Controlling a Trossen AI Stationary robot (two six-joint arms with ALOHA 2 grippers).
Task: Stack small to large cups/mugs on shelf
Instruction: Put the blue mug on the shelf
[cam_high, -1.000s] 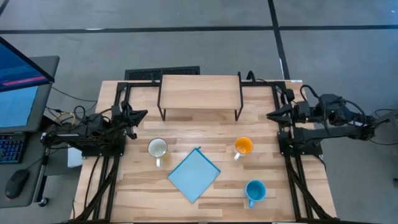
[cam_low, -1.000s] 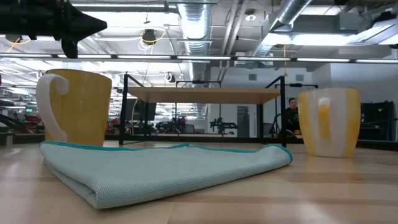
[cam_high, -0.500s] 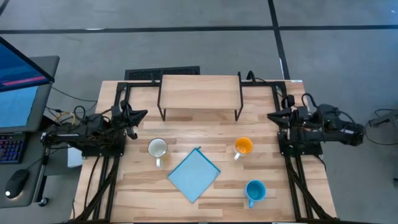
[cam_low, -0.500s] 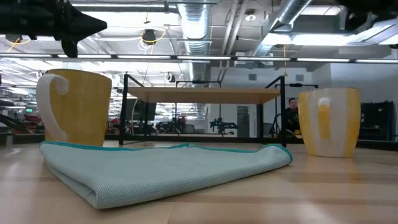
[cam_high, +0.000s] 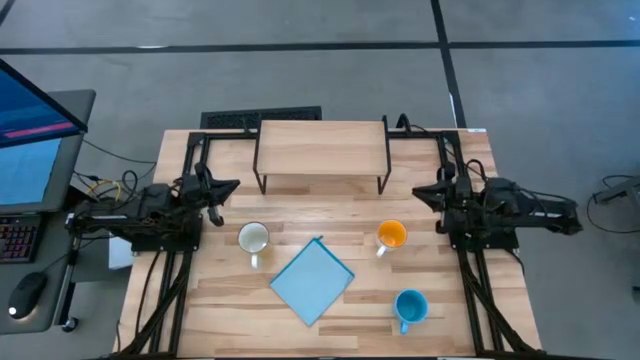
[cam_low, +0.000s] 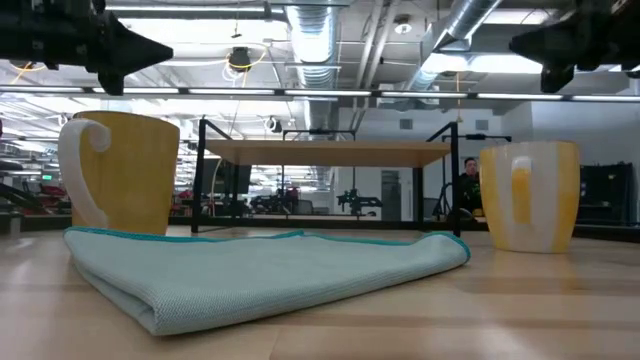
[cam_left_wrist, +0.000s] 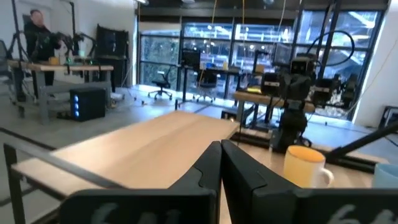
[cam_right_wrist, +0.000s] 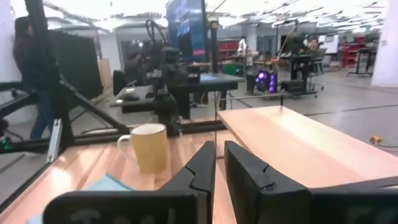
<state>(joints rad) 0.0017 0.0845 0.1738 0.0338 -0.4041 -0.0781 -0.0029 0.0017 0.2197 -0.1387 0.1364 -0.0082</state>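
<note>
Right arm's fingers (cam_high: 418, 192), nearly together, have come lower, still to the right of the orange mug (cam_high: 391, 235), which sits empty.

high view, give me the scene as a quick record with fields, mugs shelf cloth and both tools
shelf: wood-topped riser at the table's far edge, nothing on it
cream mug: on the table, left of the cloth
orange mug: on the table, right of the cloth
blue mug: near the front right
cloth: light-blue square, flat, mid-table
left tool: at the table's left edge, fingers shut, holding nothing
right tool: at the right edge, fingers slightly open, holding nothing
stacking: not yet begun
</note>
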